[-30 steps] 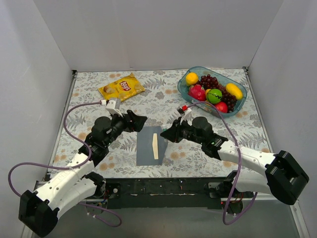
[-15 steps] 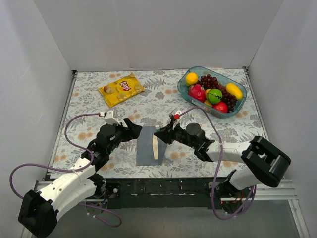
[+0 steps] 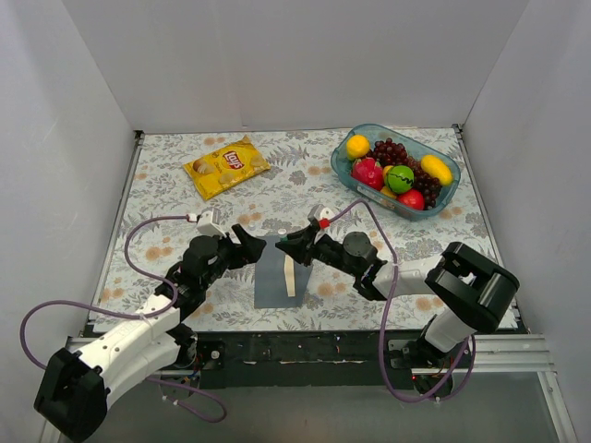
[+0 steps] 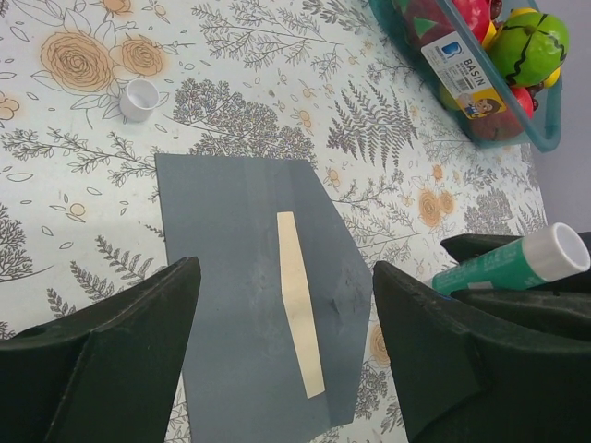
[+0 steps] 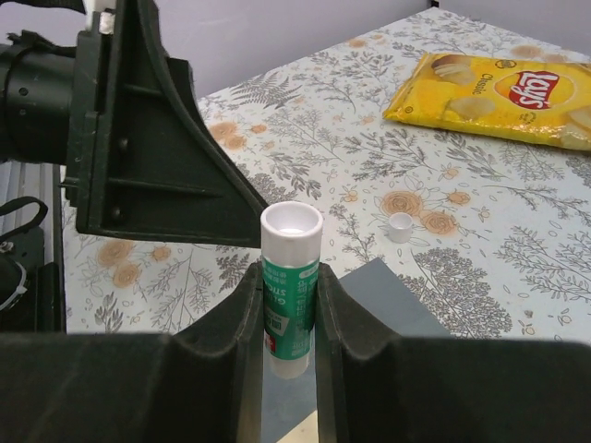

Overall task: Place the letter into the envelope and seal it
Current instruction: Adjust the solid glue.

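Observation:
The grey-blue envelope [image 3: 272,277] lies flat near the table's front, flap unfolded to the right [image 4: 240,268]. A narrow cream strip of the letter [image 4: 300,314] shows along the flap fold [image 3: 290,277]; the rest is hidden inside. My left gripper [image 3: 251,244] hovers open over the envelope's left side, its fingers [image 4: 111,360] straddling it without touching. My right gripper [image 3: 297,245] is shut on an upright green-and-white glue stick [image 5: 290,277] just above the envelope's [image 5: 379,295] upper right part. The stick also shows in the left wrist view [image 4: 512,263].
A small white cap [image 4: 140,99] stands on the cloth beyond the envelope's far corner [image 5: 400,225]. A yellow crisp bag [image 3: 226,165] lies at the back left. A clear blue fruit bowl [image 3: 343,171] sits at the back right. The two grippers are close together.
Both arms have come in toward the envelope. The right gripper carried the glue stick left over the flap; the left gripper slid down to the envelope's left edge.

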Controlling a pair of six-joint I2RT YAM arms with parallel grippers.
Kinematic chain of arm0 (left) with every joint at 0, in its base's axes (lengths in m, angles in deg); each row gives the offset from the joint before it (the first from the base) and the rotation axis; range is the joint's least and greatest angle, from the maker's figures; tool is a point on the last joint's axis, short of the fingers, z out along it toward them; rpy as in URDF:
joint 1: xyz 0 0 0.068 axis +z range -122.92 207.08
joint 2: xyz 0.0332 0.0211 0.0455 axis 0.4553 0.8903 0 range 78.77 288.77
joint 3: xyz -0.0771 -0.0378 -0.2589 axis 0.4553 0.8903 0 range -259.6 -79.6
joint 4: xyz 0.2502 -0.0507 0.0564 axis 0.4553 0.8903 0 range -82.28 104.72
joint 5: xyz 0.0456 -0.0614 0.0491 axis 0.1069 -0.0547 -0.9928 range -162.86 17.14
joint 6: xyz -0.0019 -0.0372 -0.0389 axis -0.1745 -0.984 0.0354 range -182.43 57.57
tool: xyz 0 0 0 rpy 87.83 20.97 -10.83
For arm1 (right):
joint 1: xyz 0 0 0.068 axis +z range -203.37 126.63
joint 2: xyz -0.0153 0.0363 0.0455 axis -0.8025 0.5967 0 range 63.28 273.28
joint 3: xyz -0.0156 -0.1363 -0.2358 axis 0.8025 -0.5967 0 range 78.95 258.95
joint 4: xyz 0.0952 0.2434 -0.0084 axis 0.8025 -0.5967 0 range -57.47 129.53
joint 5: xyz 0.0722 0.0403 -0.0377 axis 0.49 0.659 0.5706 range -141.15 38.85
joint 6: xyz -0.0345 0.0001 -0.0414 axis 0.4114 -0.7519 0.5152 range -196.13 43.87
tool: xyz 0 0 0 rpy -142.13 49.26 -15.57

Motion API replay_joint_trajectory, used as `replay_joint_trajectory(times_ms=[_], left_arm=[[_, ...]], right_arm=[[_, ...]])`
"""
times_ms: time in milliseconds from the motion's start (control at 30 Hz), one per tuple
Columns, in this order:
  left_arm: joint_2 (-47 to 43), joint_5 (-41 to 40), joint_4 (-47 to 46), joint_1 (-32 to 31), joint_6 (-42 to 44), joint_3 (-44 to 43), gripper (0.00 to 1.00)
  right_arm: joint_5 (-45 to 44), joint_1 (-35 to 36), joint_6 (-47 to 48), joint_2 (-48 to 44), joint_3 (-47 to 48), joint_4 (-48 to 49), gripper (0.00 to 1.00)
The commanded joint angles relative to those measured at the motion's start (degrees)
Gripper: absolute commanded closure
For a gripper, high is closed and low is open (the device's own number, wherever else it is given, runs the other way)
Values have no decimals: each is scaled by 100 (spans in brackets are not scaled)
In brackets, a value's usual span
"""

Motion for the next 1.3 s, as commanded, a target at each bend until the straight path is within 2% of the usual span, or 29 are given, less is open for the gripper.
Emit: replay_joint_trajectory(times_ms=[0, 200, 367, 700, 1033, 1267], left_arm=[[115, 115, -197, 15, 100, -140, 26], [405, 194, -179, 24, 469, -413, 26], [502, 255, -135, 6, 618, -545, 26], [493, 765, -293, -257, 935, -563, 26], [967, 633, -302, -1056, 1436, -923, 26], [1205, 659, -293, -1294, 1682, -1099, 26]], right_arm=[[375, 80, 237, 33, 166, 604, 99], [771, 159, 193, -186, 262, 7, 99], [1193, 159, 237, -336, 613, -1011, 99], [1527, 168, 219, -354, 754, -1303, 99], [1738, 159, 290, -406, 825, -1549, 99], [1888, 159, 360, -442, 878, -1734, 99]])
